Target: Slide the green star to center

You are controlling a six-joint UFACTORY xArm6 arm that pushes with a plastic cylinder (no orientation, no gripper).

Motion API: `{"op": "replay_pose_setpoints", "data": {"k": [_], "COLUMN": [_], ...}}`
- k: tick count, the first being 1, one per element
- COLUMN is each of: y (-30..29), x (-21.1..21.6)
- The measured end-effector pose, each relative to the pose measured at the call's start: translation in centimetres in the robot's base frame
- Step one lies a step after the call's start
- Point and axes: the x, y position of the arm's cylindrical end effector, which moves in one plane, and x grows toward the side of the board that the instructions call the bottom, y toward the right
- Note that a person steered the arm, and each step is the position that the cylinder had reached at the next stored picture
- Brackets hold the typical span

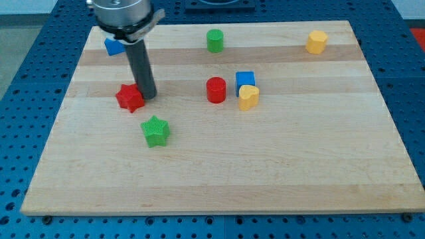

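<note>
The green star [155, 131] lies on the wooden board [265, 166], left of the middle and toward the view's bottom. My tip [147, 95] is down on the board just right of the red star [129, 97], touching or nearly touching it. The tip is above the green star in the view, a short gap away and a little to its left.
A red cylinder [216, 89], a blue cube [245, 81] and a yellow heart [248, 97] cluster near the board's middle. A green cylinder [214, 40] is at top centre, a yellow block [317, 41] at top right, a blue block [113, 46] at top left, partly behind the arm.
</note>
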Motion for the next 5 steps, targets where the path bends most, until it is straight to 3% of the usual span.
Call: {"op": "replay_pose_setpoints", "data": {"k": [5], "y": [-4.2], "x": [0.0]}}
